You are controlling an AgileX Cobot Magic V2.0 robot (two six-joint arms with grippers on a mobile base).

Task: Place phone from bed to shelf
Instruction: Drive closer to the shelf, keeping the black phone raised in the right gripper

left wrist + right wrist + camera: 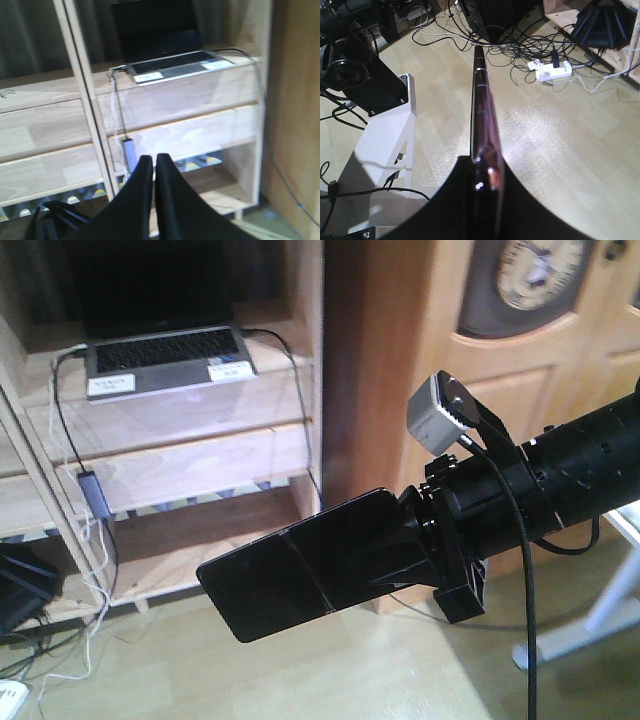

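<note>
We see the phone point(300, 575) held up in the air by the right jaws, at the end of the black right arm point(560, 475) that reaches in from the right. The jaws are closed on one short end of the phone. The rest of it sticks out to the left, its glossy black face tilted and the seam across its middle showing.

From the right wrist view we look along the phone point(482, 115) edge-on: a thin pinkish metal rim clamped between the two black sides of the jaws, with the pale wood floor point(560, 130) below it. A white power strip point(555, 71) and a tangle of dark cables lie on the floor beyond its far end.

The phone hangs in front of the shelf point(200, 465), apart from its boards and near the lower open compartment at the shelf's right end. On a higher board sits an open grey laptop point(165, 360), and a cable runs from it down the front to a small adapter point(95, 490).

The left jaws point at the same shelf point(190, 95). Their two black fingers point(137, 200) are drawn almost together, with only a thin slit between them, and hold nothing.
</note>
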